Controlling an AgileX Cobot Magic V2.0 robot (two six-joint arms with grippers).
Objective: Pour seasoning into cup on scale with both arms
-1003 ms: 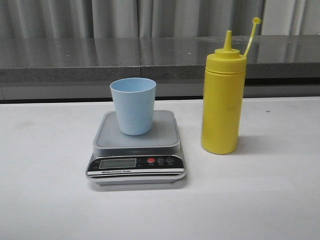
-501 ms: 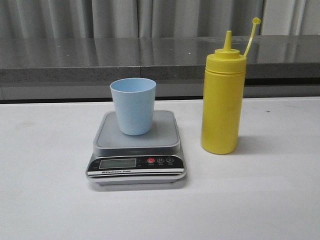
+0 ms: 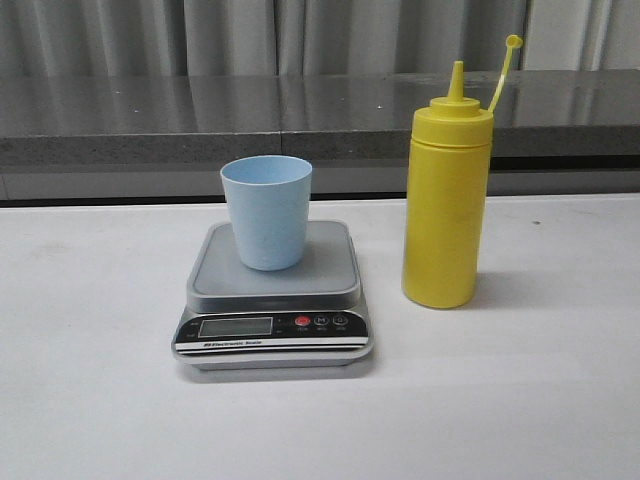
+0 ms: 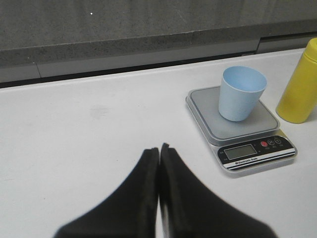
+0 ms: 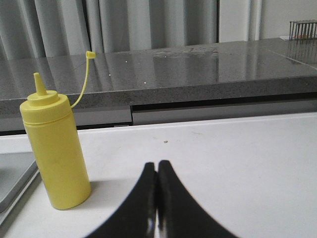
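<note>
Front view: cup (image 3: 266, 211) on scale (image 3: 274, 298); seasoning (image 3: 445, 194) upright; all unchanged

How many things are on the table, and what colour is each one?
Yellow: 1, the seasoning bottle
Pale blue: 1, the cup
Silver-grey: 1, the scale, with the cup on it
Total: 3

front: low over the table, facing forward, close on scale (image 3: 272, 295), cup (image 3: 266, 211) and seasoning bottle (image 3: 446, 195) | left wrist: higher, near-left, looks far-right, shares scale (image 4: 241, 127), cup (image 4: 241, 93), bottle edge (image 4: 299, 85) | right wrist: low, near-right, shares bottle (image 5: 54, 148), scale corner (image 5: 14, 178)
</note>
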